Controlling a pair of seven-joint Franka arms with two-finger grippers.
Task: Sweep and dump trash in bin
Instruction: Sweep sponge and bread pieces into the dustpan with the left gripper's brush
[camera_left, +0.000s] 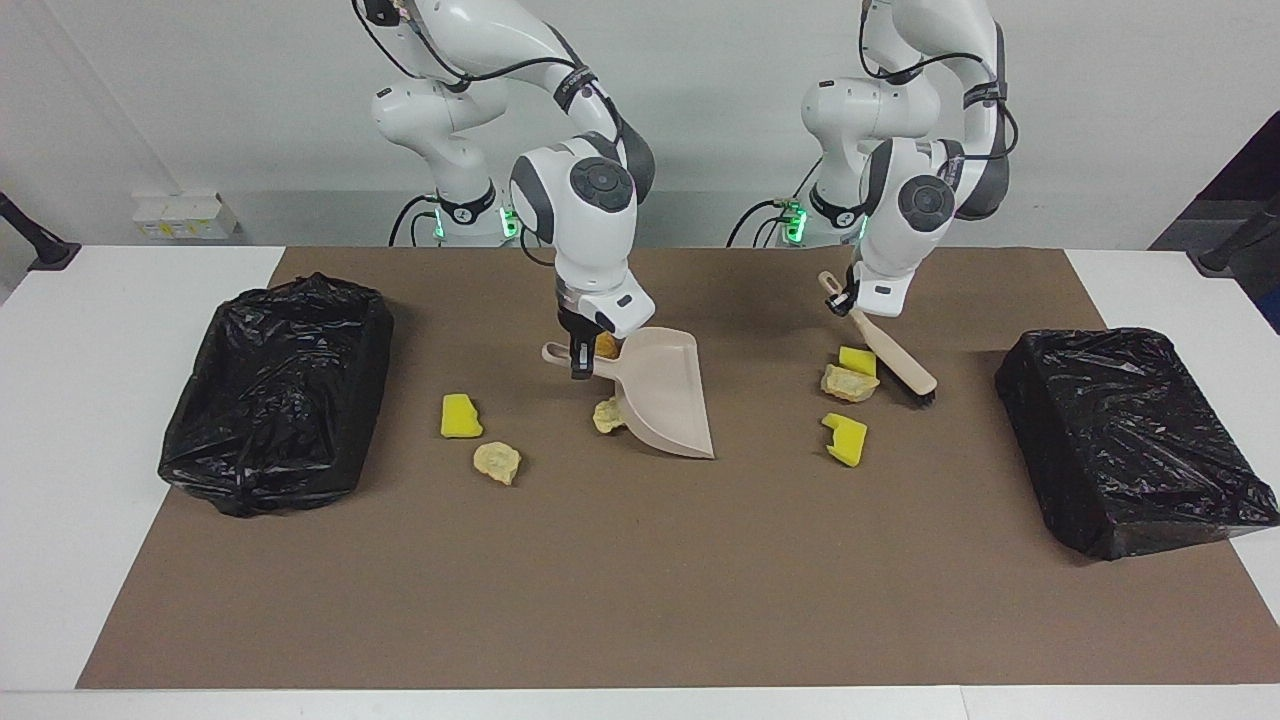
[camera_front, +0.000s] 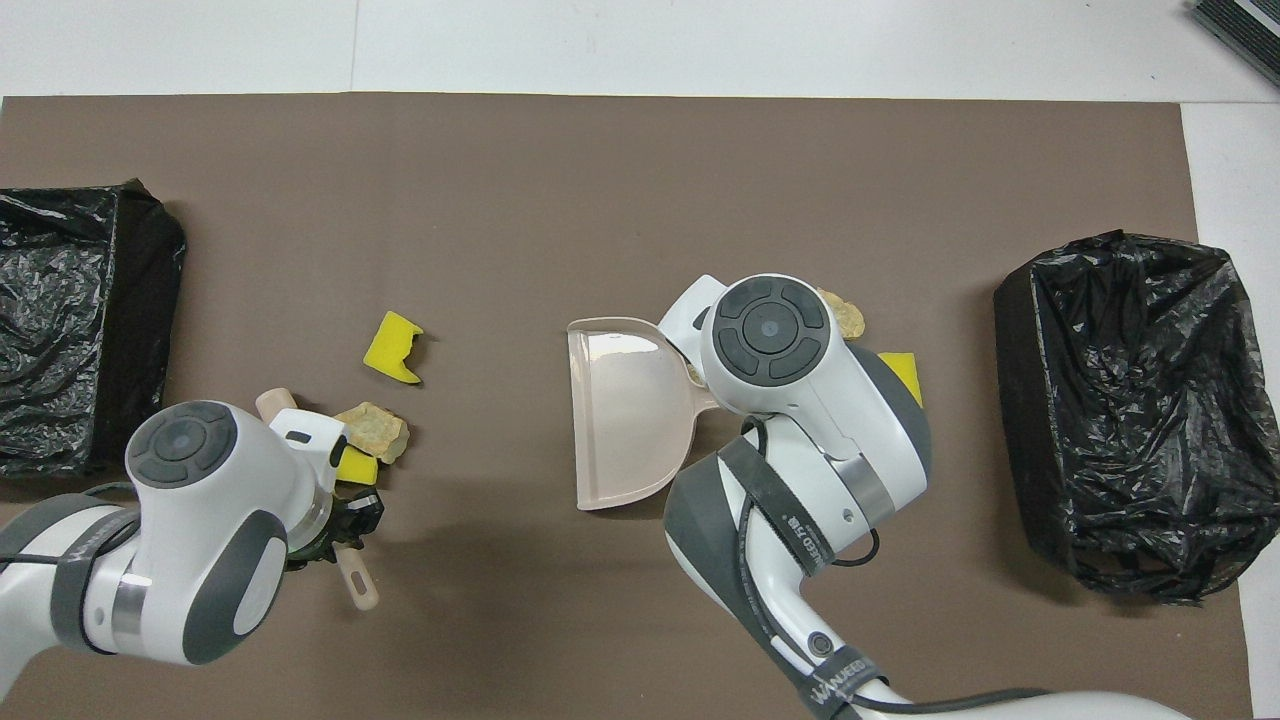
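Observation:
My right gripper is shut on the handle of the beige dustpan, whose lip rests on the mat; the pan also shows in the overhead view. A beige scrap lies against the pan's side, and an orange-tan scrap sits by the gripper. My left gripper is shut on the handle of the beige brush, whose bristles touch the mat beside a yellow sponge piece and a beige chunk. Another yellow piece lies farther from the robots. A yellow piece and a beige chunk lie toward the right arm's end.
A bin lined with a black bag stands at the right arm's end of the brown mat. A second black-bagged bin stands at the left arm's end. White table edges border the mat.

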